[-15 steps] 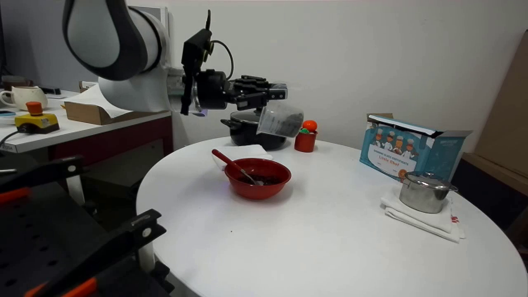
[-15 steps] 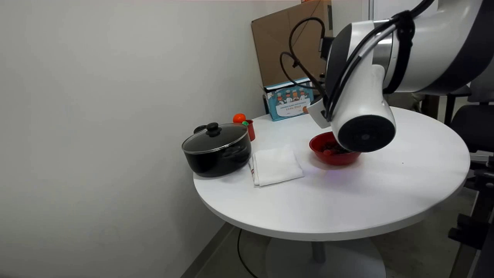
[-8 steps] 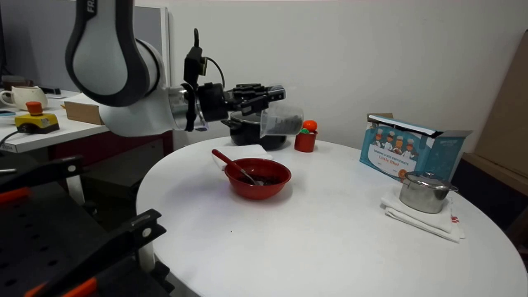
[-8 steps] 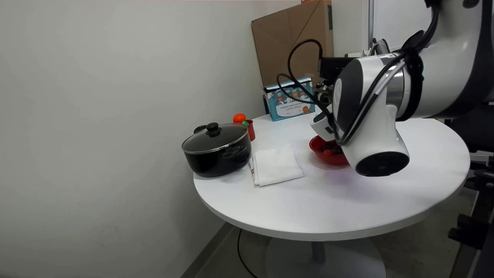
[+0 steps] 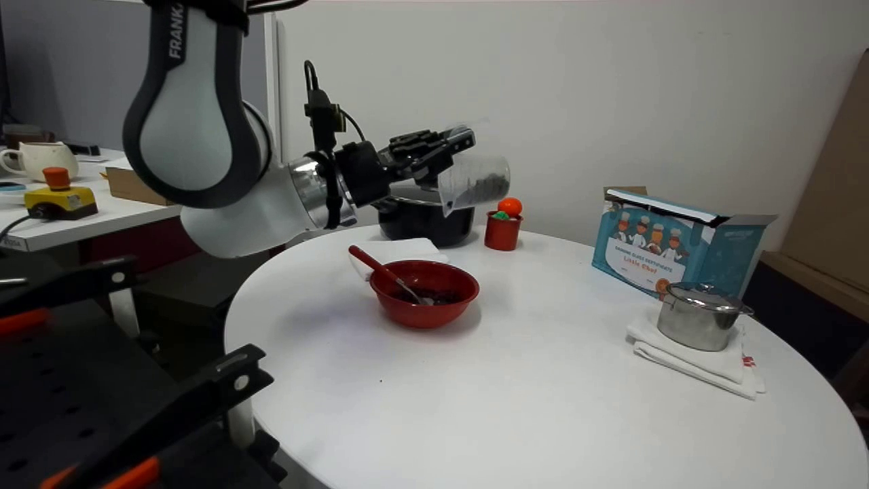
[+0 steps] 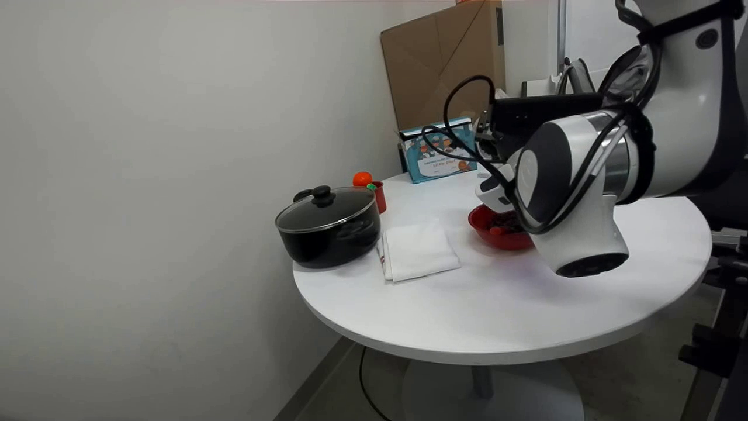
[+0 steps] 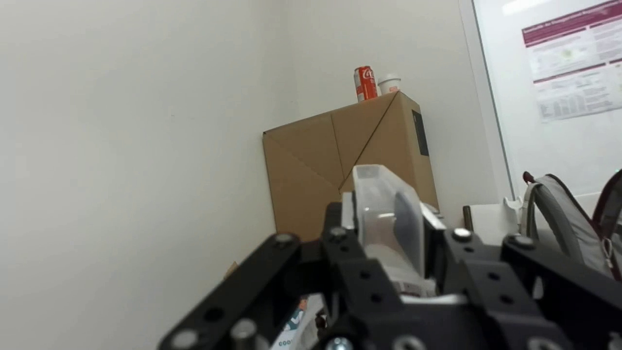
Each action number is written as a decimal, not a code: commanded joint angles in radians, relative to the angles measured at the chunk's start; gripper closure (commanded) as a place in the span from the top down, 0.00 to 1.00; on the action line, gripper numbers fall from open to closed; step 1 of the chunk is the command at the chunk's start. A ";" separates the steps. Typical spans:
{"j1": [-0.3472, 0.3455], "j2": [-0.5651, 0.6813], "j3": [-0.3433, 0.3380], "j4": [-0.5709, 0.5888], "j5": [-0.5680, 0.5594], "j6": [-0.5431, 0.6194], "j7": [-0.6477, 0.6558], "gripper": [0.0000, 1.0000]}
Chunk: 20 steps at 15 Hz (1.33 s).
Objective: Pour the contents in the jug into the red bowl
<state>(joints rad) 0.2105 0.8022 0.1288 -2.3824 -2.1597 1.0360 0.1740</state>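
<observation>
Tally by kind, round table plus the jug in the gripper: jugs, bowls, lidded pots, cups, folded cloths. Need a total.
Jugs: 1 (clear plastic jug)
Bowls: 1 (red bowl)
Lidded pots: 2 (black pot, silver pot)
Cups: 1 (red cup)
Folded cloths: 2 (white cloth beside the black pot, another white cloth under the silver pot)
Total: 7

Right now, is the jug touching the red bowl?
Apart: in an exterior view, a strip of white tabletop shows between the jug and the red bowl.
</observation>
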 commanded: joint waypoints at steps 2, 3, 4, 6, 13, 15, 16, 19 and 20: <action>0.017 0.062 -0.029 0.026 -0.046 -0.130 0.021 0.13; 0.017 0.069 -0.031 0.029 -0.051 -0.150 0.020 0.13; 0.018 0.078 -0.035 0.032 -0.056 -0.172 0.020 0.13; 0.020 0.094 -0.041 0.038 -0.066 -0.208 0.016 0.13; 0.153 0.120 -0.178 0.072 -0.032 -0.194 0.045 0.13; 0.197 0.131 -0.219 0.077 -0.024 -0.193 0.057 0.13; 0.215 0.137 -0.234 0.080 -0.018 -0.193 0.062 0.13; 0.237 0.148 -0.245 0.080 -0.003 -0.193 0.060 0.13; 0.216 0.143 -0.222 0.075 -0.004 -0.193 0.040 0.13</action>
<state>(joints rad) 0.4202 0.9270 -0.0971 -2.3221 -2.1906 0.8430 0.2162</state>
